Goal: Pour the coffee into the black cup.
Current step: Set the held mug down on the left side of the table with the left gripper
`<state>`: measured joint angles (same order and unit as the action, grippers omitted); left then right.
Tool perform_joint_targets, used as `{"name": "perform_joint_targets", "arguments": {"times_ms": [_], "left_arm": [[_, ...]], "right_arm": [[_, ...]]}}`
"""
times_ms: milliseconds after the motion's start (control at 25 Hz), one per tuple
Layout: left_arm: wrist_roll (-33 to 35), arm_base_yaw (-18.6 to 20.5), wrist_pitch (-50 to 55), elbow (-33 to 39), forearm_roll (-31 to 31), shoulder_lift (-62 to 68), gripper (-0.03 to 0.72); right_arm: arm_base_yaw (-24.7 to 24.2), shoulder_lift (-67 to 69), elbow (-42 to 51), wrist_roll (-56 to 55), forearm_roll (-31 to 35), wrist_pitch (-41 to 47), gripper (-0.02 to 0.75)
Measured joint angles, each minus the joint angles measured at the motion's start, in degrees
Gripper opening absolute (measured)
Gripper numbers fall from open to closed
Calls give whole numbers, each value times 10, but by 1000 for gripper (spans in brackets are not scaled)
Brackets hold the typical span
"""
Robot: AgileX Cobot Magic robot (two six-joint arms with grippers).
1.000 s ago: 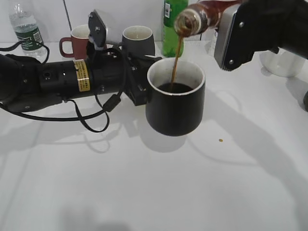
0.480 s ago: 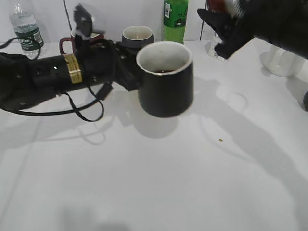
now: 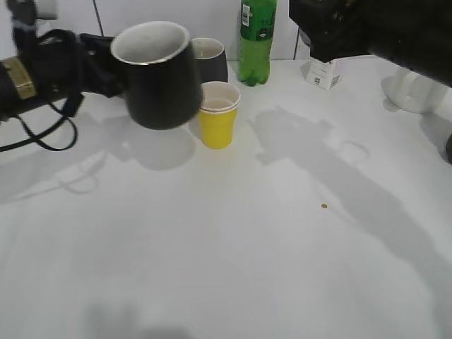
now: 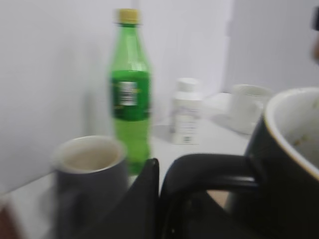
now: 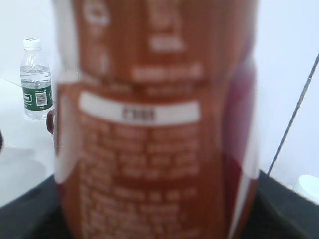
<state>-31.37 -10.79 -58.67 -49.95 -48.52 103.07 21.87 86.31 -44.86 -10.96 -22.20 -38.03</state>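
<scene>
The black cup (image 3: 159,74), glossy with a white inside, hangs off the table at the back left. My left gripper (image 3: 99,67) is shut on its loop handle (image 4: 209,169); in the left wrist view the cup's body (image 4: 284,164) fills the right side. The coffee bottle (image 5: 154,124) with its brown-and-white label fills the right wrist view, upright, with brown liquid showing at its right side. My right gripper (image 3: 332,32) is shut on it at the top right of the exterior view, where the bottle itself is hidden.
A yellow paper cup (image 3: 217,120) stands right of the black cup, in front of a dark grey mug (image 3: 212,60). A green bottle (image 3: 256,39), a white bottle (image 3: 321,70) and a white mug (image 3: 413,92) line the back. A water bottle (image 5: 36,79) stands far left.
Pouring has stopped. The coffee bottle was tipped back upright. My left arm carried the black cup left and back, uncovering the yellow cup.
</scene>
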Motion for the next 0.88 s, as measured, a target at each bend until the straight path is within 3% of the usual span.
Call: {"name": "perform_joint_targets", "arguments": {"times_ms": [280,480,880], "left_arm": [[2,108,0,25,4,-11,41],[53,163,-2,53,25,-13,41],[159,178,-20,61,182,47,41]], "right_arm": [[0,0,0,-3,4,1,529],[0,0,0,-3,5,0,529],[0,0,0,-3,6,-4,529]]}}
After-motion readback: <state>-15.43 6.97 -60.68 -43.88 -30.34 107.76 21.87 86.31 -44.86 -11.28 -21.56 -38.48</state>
